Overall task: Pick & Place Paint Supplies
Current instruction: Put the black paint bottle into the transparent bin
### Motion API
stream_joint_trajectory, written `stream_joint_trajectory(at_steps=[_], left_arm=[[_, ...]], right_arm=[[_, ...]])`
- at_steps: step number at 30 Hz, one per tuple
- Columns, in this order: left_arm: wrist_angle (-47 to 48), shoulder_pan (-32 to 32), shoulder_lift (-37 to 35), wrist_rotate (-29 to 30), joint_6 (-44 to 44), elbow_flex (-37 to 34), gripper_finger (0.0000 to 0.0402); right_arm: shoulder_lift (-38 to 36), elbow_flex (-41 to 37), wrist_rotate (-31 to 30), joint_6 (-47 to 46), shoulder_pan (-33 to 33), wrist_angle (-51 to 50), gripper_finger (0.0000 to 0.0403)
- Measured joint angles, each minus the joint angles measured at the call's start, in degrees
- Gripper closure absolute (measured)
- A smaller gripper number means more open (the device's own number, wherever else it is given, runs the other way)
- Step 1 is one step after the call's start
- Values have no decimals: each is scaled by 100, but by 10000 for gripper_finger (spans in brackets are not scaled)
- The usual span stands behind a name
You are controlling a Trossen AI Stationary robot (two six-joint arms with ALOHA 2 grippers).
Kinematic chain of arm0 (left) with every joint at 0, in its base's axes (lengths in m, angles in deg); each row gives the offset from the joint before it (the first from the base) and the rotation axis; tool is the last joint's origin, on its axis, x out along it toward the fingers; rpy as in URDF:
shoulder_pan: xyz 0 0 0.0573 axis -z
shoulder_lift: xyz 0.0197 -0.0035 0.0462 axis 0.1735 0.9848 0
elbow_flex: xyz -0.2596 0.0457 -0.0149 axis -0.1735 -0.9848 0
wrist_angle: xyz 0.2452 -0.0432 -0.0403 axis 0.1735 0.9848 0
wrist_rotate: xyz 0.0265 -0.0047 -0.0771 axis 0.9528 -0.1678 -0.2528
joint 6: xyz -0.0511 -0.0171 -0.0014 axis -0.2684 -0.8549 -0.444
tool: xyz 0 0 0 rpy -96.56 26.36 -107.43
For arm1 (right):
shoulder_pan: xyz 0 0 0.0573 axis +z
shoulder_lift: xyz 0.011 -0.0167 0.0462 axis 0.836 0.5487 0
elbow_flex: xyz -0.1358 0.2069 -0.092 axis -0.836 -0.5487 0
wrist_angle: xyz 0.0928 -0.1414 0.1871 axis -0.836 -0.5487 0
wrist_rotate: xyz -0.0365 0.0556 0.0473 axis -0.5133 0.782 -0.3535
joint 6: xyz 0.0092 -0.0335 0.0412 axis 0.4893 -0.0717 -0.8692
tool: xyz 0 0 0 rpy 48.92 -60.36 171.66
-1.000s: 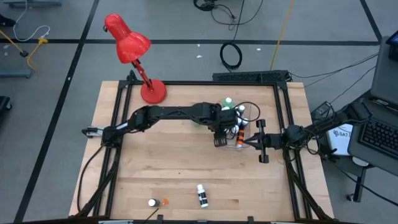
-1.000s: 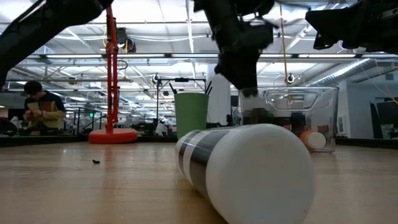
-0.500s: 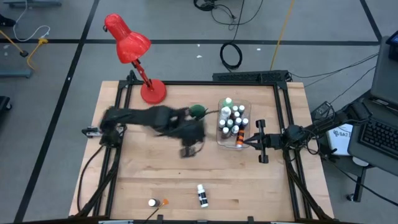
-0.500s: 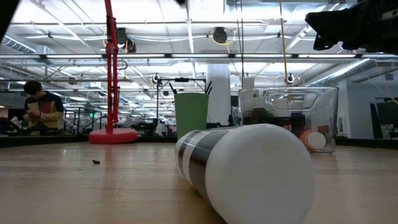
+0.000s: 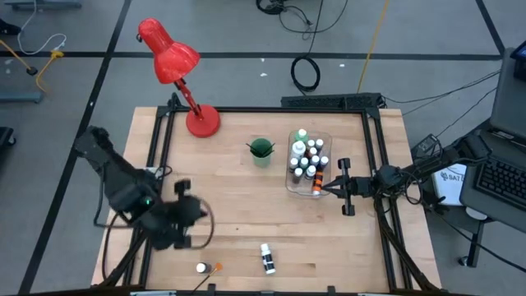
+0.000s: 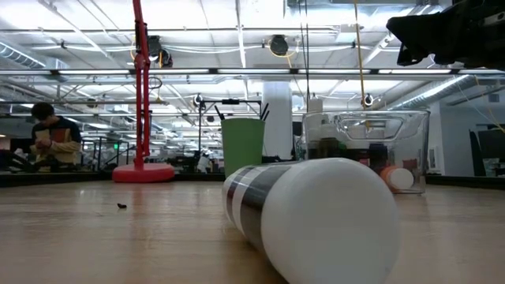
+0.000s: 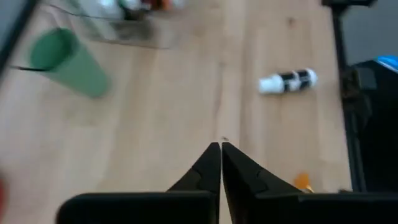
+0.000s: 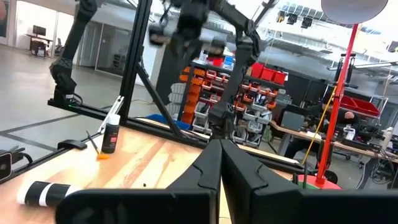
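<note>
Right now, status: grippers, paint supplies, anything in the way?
Left gripper shut, empty, near table's front-left. Right gripper shut, empty, beside clear bin. White black-banded bottle lying at front edge. Nothing obstructing it.

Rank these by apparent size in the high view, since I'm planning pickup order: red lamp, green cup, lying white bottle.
1. red lamp
2. green cup
3. lying white bottle, though cup and bottle look close in size.

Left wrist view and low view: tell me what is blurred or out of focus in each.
Left wrist view: the green cup, the clear bin and the wood are smeared by motion, while the left tool stays crisp. Low view: the lying bottle fills the foreground, soft and out of focus.
</note>
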State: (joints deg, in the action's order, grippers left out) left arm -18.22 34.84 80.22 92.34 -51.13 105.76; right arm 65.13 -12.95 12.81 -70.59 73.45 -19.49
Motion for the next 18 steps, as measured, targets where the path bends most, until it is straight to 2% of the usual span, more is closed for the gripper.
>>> stream_joint_trajectory(at_steps=[4, 7, 9, 11, 15, 18], left_arm=[[-1728, 865, -178, -85, 149, -1376, 398], [-3437, 1591, -138, -59, 498, -2339, 395], [-4634, 1951, -119, 275, 683, -2879, 396], [-5492, 2196, -120, 859, 674, -3262, 399], [-6125, 2293, -121, 1556, 257, -3706, 390], [-6089, 2170, -123, 1465, -172, -3853, 368]], right_arm=[[0, -2, 0, 0, -2, 8, 398], [0, -1, -2, -2, 0, 7, 399], [0, -2, -1, -27, 0, 3, 398], [0, -2, -3, -120, 0, 4, 399], [2, -2, -2, -212, 0, -2, 399], [2, -2, -2, -208, 0, -6, 399]])
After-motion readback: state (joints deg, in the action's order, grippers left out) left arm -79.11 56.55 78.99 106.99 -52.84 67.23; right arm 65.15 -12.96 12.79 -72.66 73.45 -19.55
